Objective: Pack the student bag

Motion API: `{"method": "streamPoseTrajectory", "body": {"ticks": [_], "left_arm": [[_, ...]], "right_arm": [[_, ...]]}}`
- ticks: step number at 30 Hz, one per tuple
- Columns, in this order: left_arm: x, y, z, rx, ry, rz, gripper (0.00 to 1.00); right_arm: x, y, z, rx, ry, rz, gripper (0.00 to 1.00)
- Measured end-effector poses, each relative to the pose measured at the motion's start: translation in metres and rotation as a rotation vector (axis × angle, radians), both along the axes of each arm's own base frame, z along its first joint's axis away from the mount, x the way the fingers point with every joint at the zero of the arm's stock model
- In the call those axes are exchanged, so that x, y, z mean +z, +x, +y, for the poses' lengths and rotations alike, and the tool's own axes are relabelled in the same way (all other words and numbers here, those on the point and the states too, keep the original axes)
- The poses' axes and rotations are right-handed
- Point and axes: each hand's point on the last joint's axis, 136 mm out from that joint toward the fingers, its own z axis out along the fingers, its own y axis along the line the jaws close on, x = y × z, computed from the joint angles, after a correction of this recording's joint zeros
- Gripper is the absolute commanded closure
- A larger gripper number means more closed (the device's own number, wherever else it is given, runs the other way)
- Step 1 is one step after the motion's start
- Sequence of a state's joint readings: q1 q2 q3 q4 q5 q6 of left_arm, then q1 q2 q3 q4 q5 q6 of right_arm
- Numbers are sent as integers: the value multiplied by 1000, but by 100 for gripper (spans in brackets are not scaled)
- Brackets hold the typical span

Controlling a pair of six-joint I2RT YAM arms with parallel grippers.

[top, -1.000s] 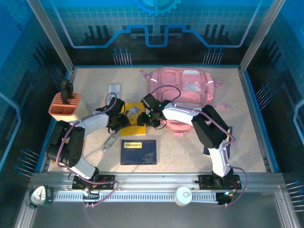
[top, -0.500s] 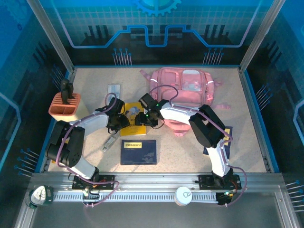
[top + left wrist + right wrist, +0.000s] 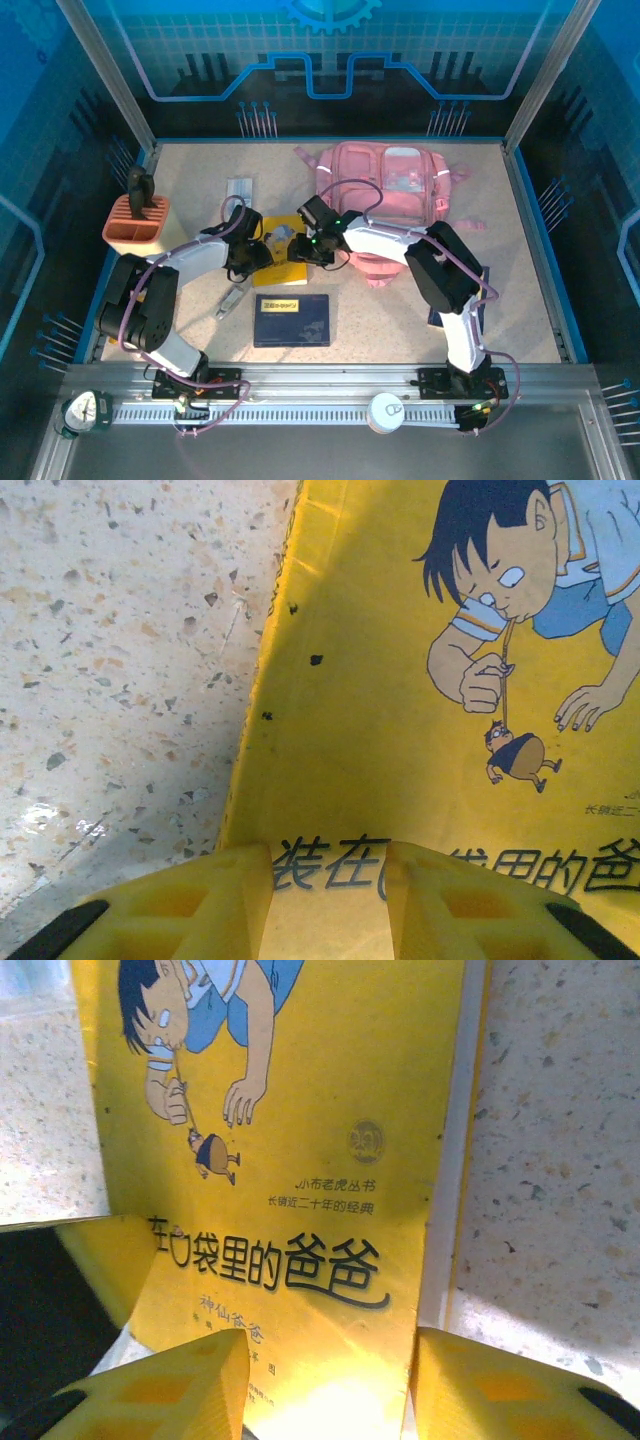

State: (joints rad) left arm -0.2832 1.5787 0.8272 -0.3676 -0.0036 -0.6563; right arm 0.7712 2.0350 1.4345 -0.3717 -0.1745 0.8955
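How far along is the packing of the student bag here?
Done: nothing I can confirm; the student bag lies at the far side. In hand: both arms' jaws stand apart over the yellow book. Left: that book, the dark blue book and the pen holder all lie outside the bag.

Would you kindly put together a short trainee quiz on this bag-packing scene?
1. True or false: in the top view, the student bag lies to the right of the yellow book.
2. Which thing do the left arm's fingers and the right arm's fingers point at? A) the student bag B) the yellow book C) a green ball
3. Fill in: the book nearest the arm bases is ___ in colour.
Key: 1 true; 2 B; 3 dark blue.
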Motion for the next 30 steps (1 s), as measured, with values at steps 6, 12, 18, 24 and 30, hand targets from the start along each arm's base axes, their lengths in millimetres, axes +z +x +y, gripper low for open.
{"method": "streamPoseTrajectory", "body": {"ticks": [6, 12, 18, 24, 30], "left_arm": [[-1, 0, 1, 2, -1, -2, 64], [-1, 0, 1, 10, -4, -3, 64], [-1, 0, 1, 21, -9, -3, 63], [1, 1, 0, 23, -13, -8, 59], [12, 4, -2, 22, -29, -28, 52]], "right_arm": [[11, 0, 6, -3, 57, 2, 64], [7, -2, 6, -3, 65, 9, 76], [6, -2, 4, -5, 62, 12, 89], [12, -2, 5, -1, 72, 4, 99], [25, -2, 5, 31, 86, -37, 100]]}}
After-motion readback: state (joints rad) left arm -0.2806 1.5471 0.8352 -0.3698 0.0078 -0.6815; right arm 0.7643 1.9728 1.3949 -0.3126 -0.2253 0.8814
